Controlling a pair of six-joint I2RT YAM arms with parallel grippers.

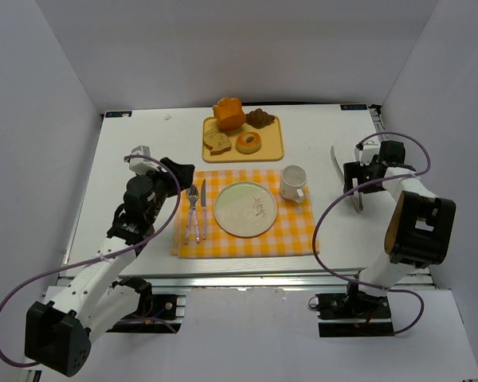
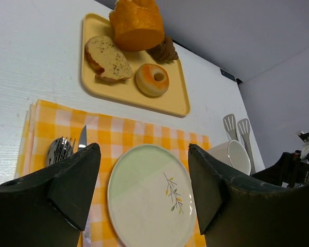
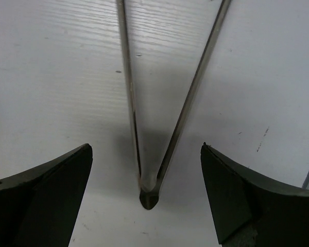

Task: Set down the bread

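Observation:
The bread [image 1: 248, 142], a small golden ring with a pale hole, lies on the yellow tray [image 1: 275, 151] at the back; it also shows in the left wrist view [image 2: 152, 80]. A pale green and white plate [image 1: 245, 208] sits on the checked placemat, also in the left wrist view [image 2: 152, 198]. My left gripper [image 1: 178, 170] is open and empty, left of the plate. My right gripper [image 1: 353, 177] is open, hovering over metal tongs [image 3: 149, 190] that lie on the table; the jaws straddle the tongs' hinge end without touching.
An orange loaf chunk [image 1: 229, 113], a seeded slice [image 1: 217, 141] and a dark pastry [image 1: 260, 118] share the tray. A fork and knife [image 1: 196, 211] lie left of the plate. A white mug [image 1: 293, 182] stands right of it.

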